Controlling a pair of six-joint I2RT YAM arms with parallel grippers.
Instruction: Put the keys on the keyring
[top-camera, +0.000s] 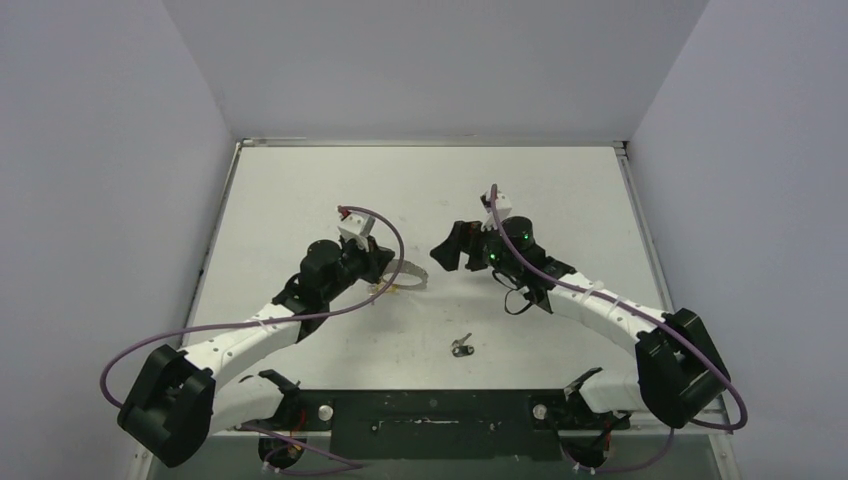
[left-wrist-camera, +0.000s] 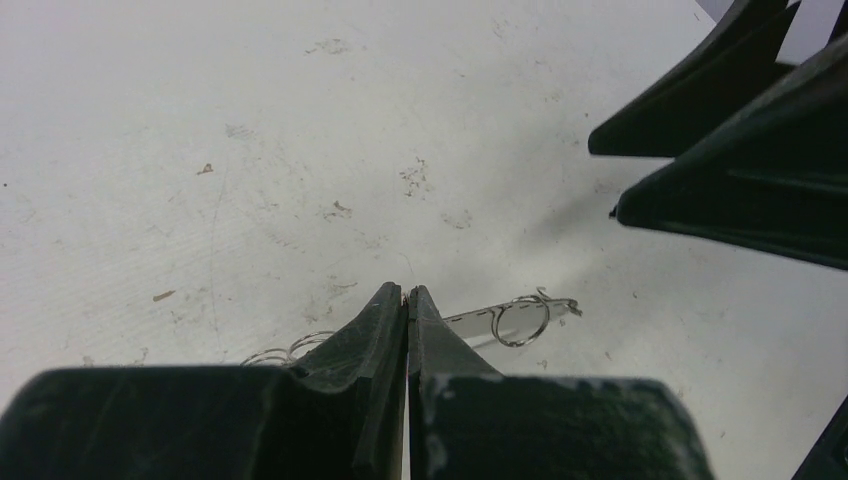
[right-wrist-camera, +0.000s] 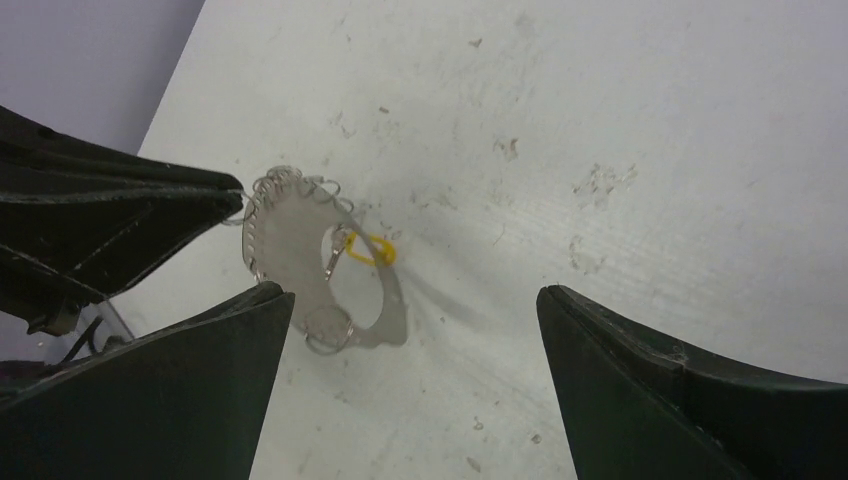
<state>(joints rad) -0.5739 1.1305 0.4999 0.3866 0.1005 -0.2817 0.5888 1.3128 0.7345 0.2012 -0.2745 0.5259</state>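
Keyring (right-wrist-camera: 290, 250) clamped in left end effector (left-wrist-camera: 407, 295); right end effector (right-wrist-camera: 415, 292) apart, empty. Best hold ring steady, take it from left end effector with right.

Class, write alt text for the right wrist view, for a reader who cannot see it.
The left gripper, shut, pinches the edge of the silvery keyring over a white table. A yellow loop shows at the ring's middle. The open fingers of the right gripper frame the bottom corners.
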